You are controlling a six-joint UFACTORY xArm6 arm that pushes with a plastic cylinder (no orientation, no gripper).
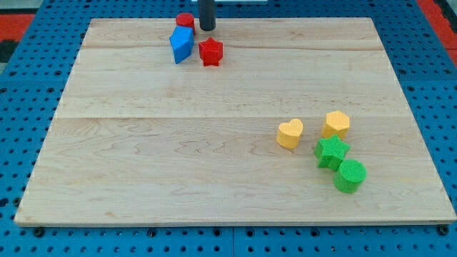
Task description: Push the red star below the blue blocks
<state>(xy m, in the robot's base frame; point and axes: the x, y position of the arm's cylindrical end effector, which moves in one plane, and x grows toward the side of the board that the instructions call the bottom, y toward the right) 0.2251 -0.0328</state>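
Note:
The red star (211, 52) lies near the view's top, left of centre, on the wooden board (178, 157). A blue block (182, 44) sits just to its left, almost touching it. A red round block (186, 21) sits right above the blue block. My tip (207, 28) stands at the board's top edge, just above the red star and right of the red round block, apart from the star.
At the view's lower right stand a yellow heart (290, 133), a yellow hexagon block (335, 124), a green star (331, 152) and a green round block (350, 175). Blue pegboard (28, 86) surrounds the board.

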